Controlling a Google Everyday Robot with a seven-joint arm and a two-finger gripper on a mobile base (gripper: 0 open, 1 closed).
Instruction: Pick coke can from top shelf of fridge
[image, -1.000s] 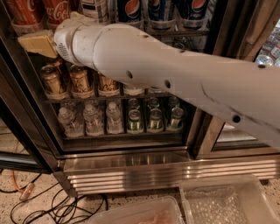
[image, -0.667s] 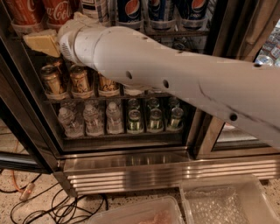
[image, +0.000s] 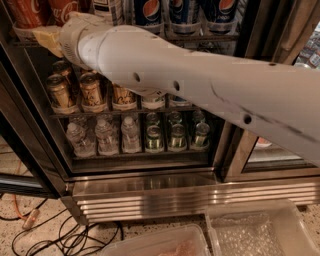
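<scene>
Two red coke cans (image: 29, 11) stand at the far left of the top shelf (image: 200, 37) of the fridge (image: 165, 197), with a white can and blue Pepsi cans (image: 149, 11) to their right. My white arm (image: 190, 75) reaches in from the right across the open fridge. My gripper (image: 46, 38) shows as a tan tip at the shelf's front rail, just below and in front of the coke cans. The arm's wrist hides the lower part of the second coke can.
The middle shelf holds gold-brown cans (image: 60, 91). The bottom shelf holds water bottles (image: 102, 135) and green cans (image: 176, 135). A dark door frame post (image: 235, 150) stands at the right. Clear plastic tubs (image: 255, 230) and cables (image: 75, 232) lie on the floor.
My gripper and wrist have moved a little forward, closer to the coke cans. Nothing in the fridge has moved.
</scene>
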